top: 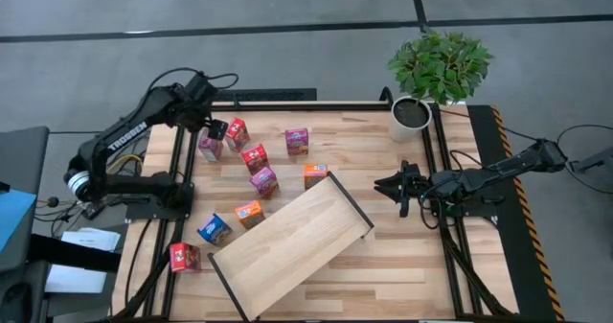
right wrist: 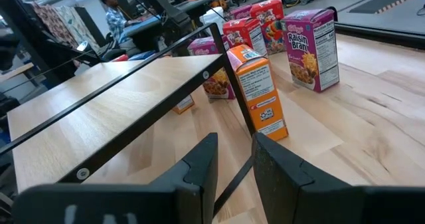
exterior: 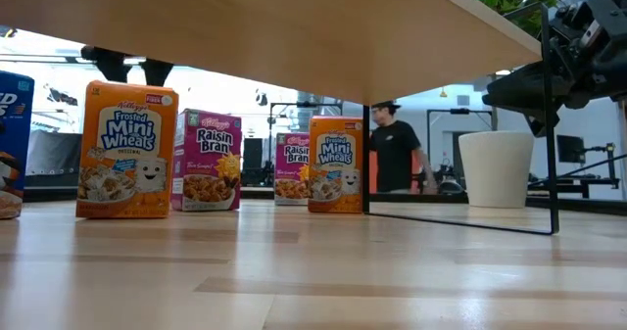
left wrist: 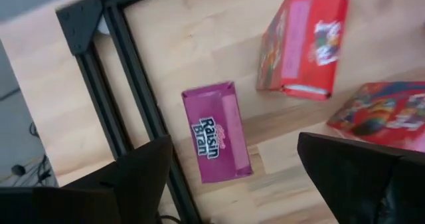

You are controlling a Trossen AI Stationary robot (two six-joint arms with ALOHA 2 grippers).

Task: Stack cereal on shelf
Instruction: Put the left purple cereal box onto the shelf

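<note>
Raisin Bran box (left wrist: 217,131) | light, thin crushable card, slick print | grip across narrow sides | left gripper (left wrist: 232,177) above, spread, empty | right gripper (right wrist: 234,164) near shelf (right wrist: 99,111), narrowly parted, empty

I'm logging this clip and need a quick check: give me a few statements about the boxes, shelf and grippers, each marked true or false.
1. The left gripper hangs open above a pink Raisin Bran box. True.
2. Cereal boxes already sit on the shelf. False: its top is bare.
3. The right gripper holds an orange box. False: it holds nothing and sits beside the shelf's end.
4. A potted plant stands at the table's far right corner. True.
</note>
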